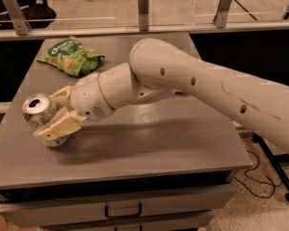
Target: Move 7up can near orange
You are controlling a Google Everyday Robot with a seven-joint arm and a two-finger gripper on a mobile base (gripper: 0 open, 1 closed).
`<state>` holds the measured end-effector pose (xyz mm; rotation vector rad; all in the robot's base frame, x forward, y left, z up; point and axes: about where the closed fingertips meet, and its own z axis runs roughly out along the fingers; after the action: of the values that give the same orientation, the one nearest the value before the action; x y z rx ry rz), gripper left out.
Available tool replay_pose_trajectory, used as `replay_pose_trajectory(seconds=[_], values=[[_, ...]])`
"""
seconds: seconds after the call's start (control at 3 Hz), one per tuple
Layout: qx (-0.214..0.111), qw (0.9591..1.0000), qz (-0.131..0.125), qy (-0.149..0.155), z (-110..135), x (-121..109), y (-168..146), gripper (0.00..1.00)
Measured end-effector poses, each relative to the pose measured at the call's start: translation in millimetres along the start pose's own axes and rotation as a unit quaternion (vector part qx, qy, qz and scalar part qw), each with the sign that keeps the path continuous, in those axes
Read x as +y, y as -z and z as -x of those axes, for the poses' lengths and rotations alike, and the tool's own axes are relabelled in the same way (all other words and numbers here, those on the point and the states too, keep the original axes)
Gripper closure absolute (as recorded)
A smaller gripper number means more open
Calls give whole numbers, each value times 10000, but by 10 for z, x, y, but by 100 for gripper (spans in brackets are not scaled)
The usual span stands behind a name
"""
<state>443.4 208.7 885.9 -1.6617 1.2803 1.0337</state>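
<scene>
At the left edge of the grey table (159,143), the silver aluminium 7up can (37,110) with the green and white label stands upright, its open top facing the camera. The robot's cream two-finger tool (48,113) is closing on it, one finger behind the can and the other across its lower front, so the grasp looks nearly made but shallow. The step in hand is grasping. A good lift would go straight up only far enough to clear the surface, keeping the can vertical, since the front finger sits low and a tilt could let the smooth metal slip.

Farther back lies the crumpled green snack bag (70,57), apart from the can and best passed on its near side. The thick white arm (192,85) spans the middle and right of the table and hides whatever lies behind it; only a sliver of the orange is in sight. The carry should therefore go rightward slowly and low. The can should be set down beside the fruit rather than against it, lest the round fruit roll.
</scene>
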Motion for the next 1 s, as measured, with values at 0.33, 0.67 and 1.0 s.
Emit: replay_pose_trajectory(seconds=[0.33,0.67,1.0], values=[[84,9991,-379,198,76,-204,413,87],[111,9941,-966,481,243,-524,1104,100],[65,9927,-1060,568,355,-588,1180,100]])
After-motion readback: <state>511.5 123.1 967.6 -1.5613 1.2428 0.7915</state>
